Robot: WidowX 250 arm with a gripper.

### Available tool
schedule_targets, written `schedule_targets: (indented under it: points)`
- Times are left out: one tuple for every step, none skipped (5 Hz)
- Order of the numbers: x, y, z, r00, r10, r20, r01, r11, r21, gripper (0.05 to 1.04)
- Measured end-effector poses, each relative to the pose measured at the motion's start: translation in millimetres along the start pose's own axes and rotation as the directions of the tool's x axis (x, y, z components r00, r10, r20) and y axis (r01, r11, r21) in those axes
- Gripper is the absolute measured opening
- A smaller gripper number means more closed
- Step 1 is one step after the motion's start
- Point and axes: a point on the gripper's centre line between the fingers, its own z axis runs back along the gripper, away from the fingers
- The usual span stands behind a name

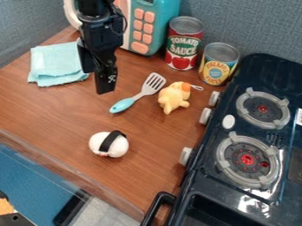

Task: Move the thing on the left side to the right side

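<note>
The black gripper [103, 82] hangs at the upper left over the wooden counter, just right of a folded light-blue cloth [56, 64]. Below and to the right of it lies a spatula [140, 93] with a blue handle and grey slotted head. A yellow plush toy [174, 97] with an orange part rests beside the spatula's head. Nearer the counter's front edge sits a white egg-shaped toy [109, 144] with a black band, apart from the other items and well below the gripper. Which item the task means by "the thing" I cannot tell.
Behind stand a teal toy microwave [155, 24], a tomato sauce can [183, 44] and a yellow-labelled can [219, 64]. A dark toy stove [236, 128] with two burners and side knobs takes up the right. The wooden counter [53, 119] ends at a slanting front edge.
</note>
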Motion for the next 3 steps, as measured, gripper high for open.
schedule_targets:
  points:
    - [-2,-2,-8,1.000,0.003,-0.022,-0.003,1.000,-0.023,1.001]
    - [-17,35,3,0.995,0.102,-0.013,-0.102,0.995,0.021,1.001]
    - [-20,60,5,0.987,0.161,-0.019,-0.160,0.987,0.027,1.001]
